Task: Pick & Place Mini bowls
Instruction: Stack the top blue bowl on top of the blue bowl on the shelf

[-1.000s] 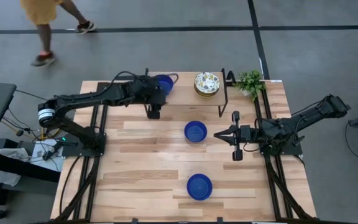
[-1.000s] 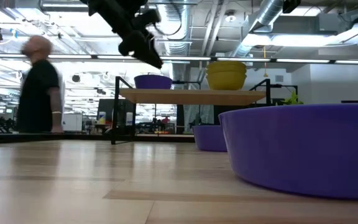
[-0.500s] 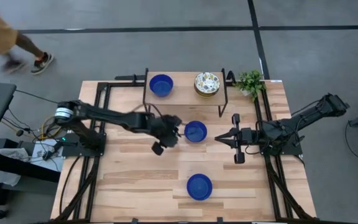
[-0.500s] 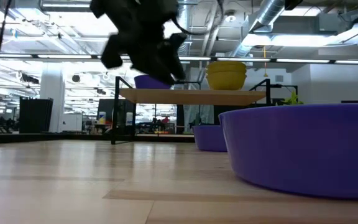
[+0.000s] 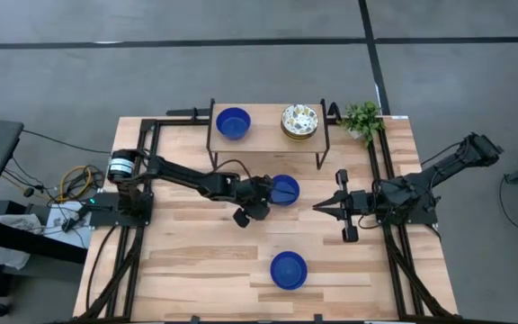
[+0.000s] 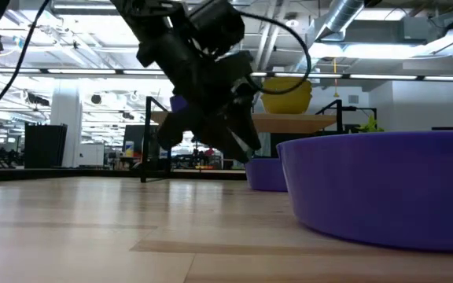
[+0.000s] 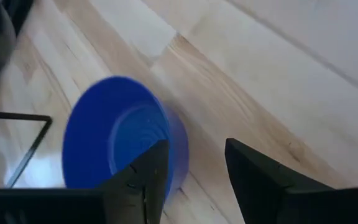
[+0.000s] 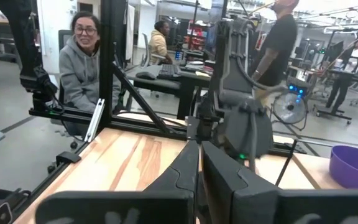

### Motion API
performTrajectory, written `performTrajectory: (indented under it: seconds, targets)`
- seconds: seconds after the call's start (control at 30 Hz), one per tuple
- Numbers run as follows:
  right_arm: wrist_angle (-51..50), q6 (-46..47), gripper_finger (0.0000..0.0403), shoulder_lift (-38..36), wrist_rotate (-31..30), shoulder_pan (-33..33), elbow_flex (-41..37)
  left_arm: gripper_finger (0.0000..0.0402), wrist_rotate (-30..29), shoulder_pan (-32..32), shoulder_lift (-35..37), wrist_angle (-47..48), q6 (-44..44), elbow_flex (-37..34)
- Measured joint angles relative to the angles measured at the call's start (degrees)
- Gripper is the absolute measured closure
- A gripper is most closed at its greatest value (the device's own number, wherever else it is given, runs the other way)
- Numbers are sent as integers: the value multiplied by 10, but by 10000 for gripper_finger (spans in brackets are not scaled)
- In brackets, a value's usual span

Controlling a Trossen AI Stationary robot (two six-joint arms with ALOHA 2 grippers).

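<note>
A cobalt blue mini bowl (image 5: 284,190) stands upright on the table's middle and also shows in the left wrist view (image 7: 114,137). My left gripper (image 5: 261,202) is open, low beside this bowl's left rim, and shows in the low view (image 6: 230,137). One blue bowl (image 5: 233,122) and a stack of floral bowls (image 5: 300,121) stand on the raised shelf (image 5: 263,137). Another blue bowl (image 5: 289,270) stands near the table's front. My right gripper (image 5: 317,206) is shut and empty, right of the middle bowl. My left gripper slants down from the table's left, with its open fingers at the middle bowl's rim (image 7: 178,134). One finger (image 7: 145,177) stands in front of the bowl's wall. I cannot tell whether it touches the bowl.
A small green plant (image 5: 361,119) stands at the far right corner beside the shelf's black frame. People sit and stand beyond the table in the right wrist view (image 8: 82,56). Bare wood lies left of the front bowl.
My left gripper has left the shelf, where it stood beside the blue bowl, and has gone toward the table's near edge and right, down to the middle blue bowl. The shelf's blue bowl stays in place. A person behind the table has walked out of view.
</note>
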State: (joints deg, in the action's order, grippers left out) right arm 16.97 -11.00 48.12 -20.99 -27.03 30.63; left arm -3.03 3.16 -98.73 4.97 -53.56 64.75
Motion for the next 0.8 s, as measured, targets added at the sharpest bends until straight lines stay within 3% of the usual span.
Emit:
performTrajectory:
  seconds: [0.8]
  targets:
    - [-3, 4, 392, 0, 0, 0, 0, 244, 32, -36, -44, -34, 31, 0]
